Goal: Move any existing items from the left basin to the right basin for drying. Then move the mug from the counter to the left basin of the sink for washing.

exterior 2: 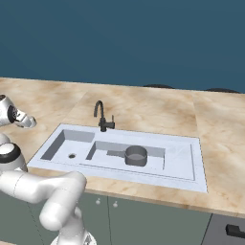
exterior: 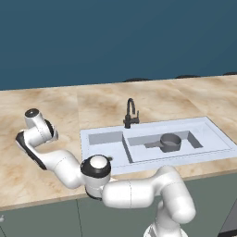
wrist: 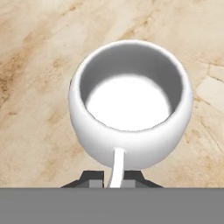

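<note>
The white mug (wrist: 131, 140) stands upright right in front of the hand, its grey inside showing. My gripper (wrist: 114, 177) is shut on the mug's thin handle, which runs down between the two finger tips. Beige counter (wrist: 35, 52) lies under it; I cannot tell whether the mug is lifted off it. The arm's wrist (exterior: 39, 129) reaches over the counter left of the sink (exterior: 213, 134). The dark grey pan (exterior: 170, 142) (exterior 2: 136, 155) sits in the right basin (exterior: 139, 152) (exterior 2: 153, 160), handle pointing left. The left basin (exterior: 104, 139) (exterior 2: 67, 143) holds nothing.
A black curved faucet (exterior: 131, 113) (exterior 2: 101, 116) rises behind the divider between the basins. The marble counter (exterior: 55, 106) (exterior 2: 143, 105) runs along a dark blue wall. Grey-green cabinet fronts (exterior 2: 153, 220) lie below its front edge.
</note>
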### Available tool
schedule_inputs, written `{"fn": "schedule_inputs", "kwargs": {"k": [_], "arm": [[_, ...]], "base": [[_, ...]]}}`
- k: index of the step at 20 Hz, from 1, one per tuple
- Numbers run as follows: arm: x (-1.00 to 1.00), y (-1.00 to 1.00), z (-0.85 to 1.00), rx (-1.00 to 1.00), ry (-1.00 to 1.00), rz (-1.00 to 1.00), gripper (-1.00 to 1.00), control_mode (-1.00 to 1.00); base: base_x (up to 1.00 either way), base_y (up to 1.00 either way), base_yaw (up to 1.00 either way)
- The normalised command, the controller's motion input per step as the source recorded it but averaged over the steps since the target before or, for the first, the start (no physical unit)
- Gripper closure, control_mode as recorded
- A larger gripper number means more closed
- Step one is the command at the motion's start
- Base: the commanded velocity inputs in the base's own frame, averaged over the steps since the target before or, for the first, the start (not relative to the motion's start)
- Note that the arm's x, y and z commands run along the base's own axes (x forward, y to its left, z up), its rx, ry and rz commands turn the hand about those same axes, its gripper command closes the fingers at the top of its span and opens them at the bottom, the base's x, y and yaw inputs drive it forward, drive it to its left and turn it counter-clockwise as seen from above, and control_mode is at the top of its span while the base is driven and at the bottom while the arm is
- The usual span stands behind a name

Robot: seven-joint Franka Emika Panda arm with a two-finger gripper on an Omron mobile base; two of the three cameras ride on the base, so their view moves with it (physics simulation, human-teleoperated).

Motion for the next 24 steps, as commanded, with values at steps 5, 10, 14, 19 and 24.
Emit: {"fn": "schedule_inputs", "kwargs": {"k": [5, 10, 14, 19, 24], "arm": [[0.0, 0.0, 0.0, 0.0, 0.0, 0.0, 1.0, -1.0], [-0.03, 0.0, 0.02, 0.0, 0.0, -0.01, 1.0, -1.0], [-0.13, 0.0, 0.17, 0.0, 0.0, -0.03, 1.0, -1.0], [-0.16, -0.02, 0.3, 0.0, -0.01, -0.05, 1.0, -1.0], [-0.2, -0.2, 0.29, 0.0, 0.0, -0.09, 1.0, -1.0]], "base": [[0.0, 0.0, 0.0], [0.0, 0.0, 0.0], [0.0, 0.0, 0.0], [0.0, 0.0, 0.0], [0.0, 0.0, 0.0]]}}
